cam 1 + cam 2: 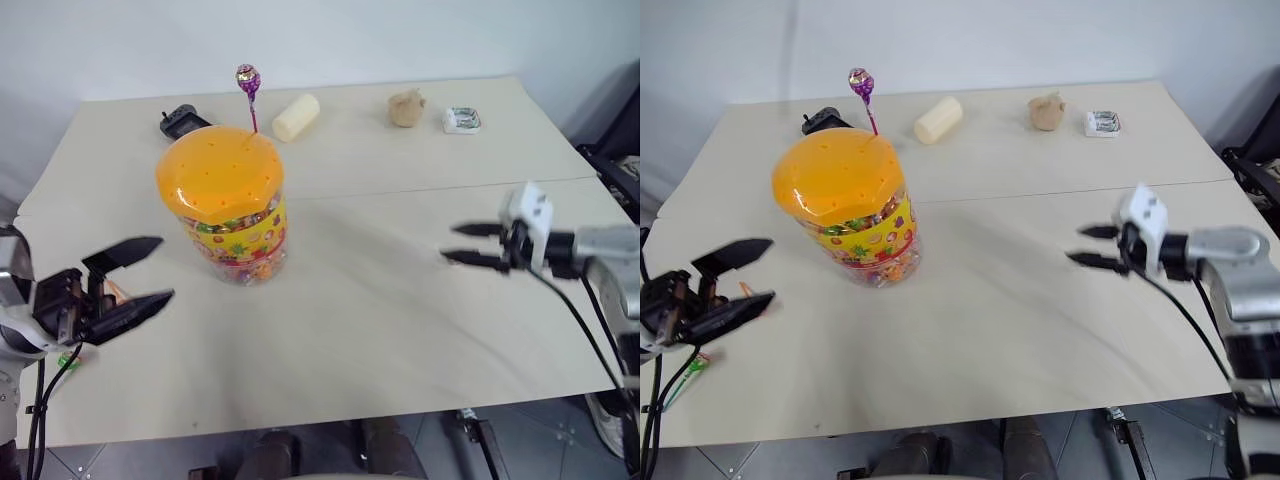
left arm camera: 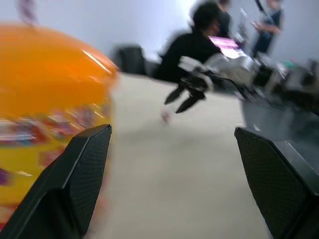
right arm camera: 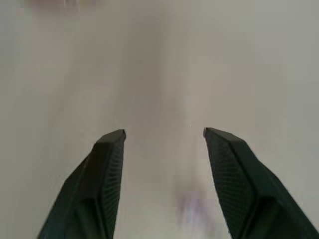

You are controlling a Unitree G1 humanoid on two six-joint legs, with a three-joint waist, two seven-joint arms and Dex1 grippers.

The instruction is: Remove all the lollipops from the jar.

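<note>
The jar (image 1: 223, 205) is standing upright in the left centre of the frame on the table (image 1: 400, 330), its orange lid on. One purple lollipop (image 1: 248, 78) is sticking up from the far edge of the lid, stick planted in a hole, so it looks like the one left to pull. Down at the lower left edge something green and something orange are lying on the table by the left gripper; whether they are lollipops I cannot tell.

The left gripper (image 1: 130, 285) is hovering at lower left, just beside the jar, jaws standing wide apart and holding nothing, seemingly placed to steady the jar. The right gripper (image 1: 470, 244) is hanging at the right of the frame, well apart from the jar, jaws parted and empty, pointing toward the jar with a just-released lollipop at its fingertips.
</note>
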